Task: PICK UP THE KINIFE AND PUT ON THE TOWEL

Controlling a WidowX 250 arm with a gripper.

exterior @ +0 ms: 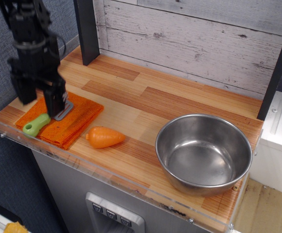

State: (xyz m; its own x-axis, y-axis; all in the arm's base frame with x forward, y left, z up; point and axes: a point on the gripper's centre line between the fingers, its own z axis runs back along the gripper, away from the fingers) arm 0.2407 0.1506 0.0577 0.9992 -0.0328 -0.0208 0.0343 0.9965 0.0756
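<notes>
The knife lies flat on the orange towel at the table's front left. Its light green handle points to the front left and reaches the towel's left edge. Its grey slotted head rests near the towel's middle. My gripper hangs just above the knife with its black fingers spread apart, and it holds nothing. The knife's middle is partly hidden behind the fingers.
An orange toy carrot lies on the wood just right of the towel. A steel bowl stands at the front right. A black post rises at the back left. A clear plastic lip runs along the front edge.
</notes>
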